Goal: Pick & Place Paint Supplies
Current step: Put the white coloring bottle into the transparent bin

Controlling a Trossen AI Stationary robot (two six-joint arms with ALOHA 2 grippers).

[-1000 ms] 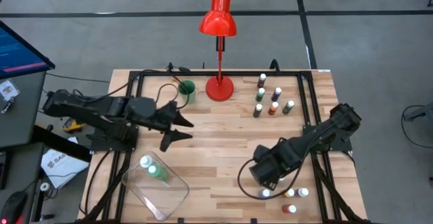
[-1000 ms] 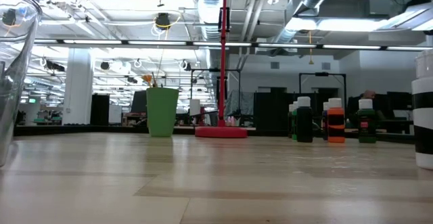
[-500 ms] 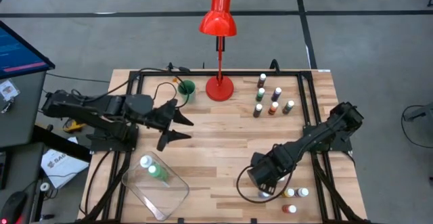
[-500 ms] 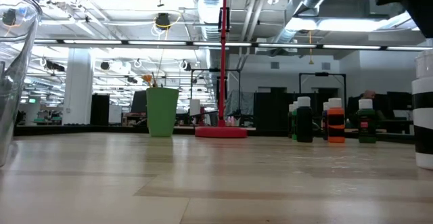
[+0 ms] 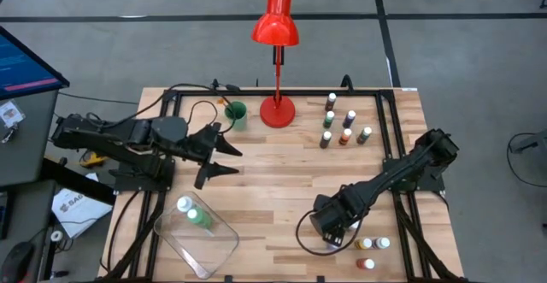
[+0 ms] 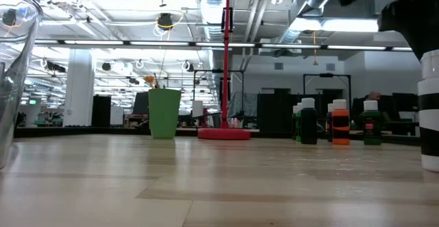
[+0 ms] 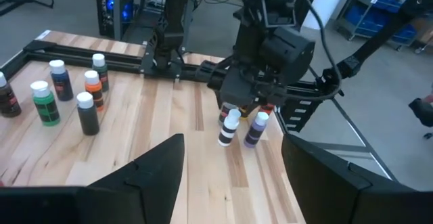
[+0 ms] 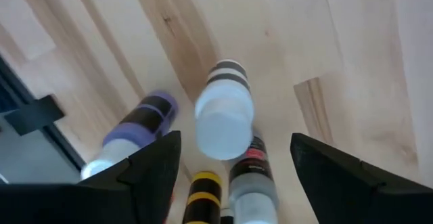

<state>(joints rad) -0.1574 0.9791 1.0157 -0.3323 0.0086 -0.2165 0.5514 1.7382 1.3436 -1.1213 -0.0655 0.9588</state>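
R gripper (image 5: 332, 232) has dropped lower over the near-right bottle cluster, well in front of the red lamp (image 5: 275, 26) and nearer the table's front edge than a sec ago; jaws spread wide, nothing held, straddling the white-capped bottle (image 8: 224, 119) w/ purple bottle (image 8: 132, 132), yellow-banded bottle (image 8: 201, 197) and red-banded bottle (image 8: 252, 173) packed just beside it. Judged: pre-grasp on the white one, close not yet begun; tight neighbours could get knocked. Clear tray (image 5: 198, 236), front-left of lamp, has a white-capped bottle and a green bottle (image 5: 195, 213) lying inside, unchanged. L gripper (image 5: 220, 157) hovers left-front of lamp, fingers apart, empty, waiting. Green cup (image 5: 236, 113) just left of lamp base. Far bottle group (image 5: 344, 122) right of lamp base, upright, untouched.
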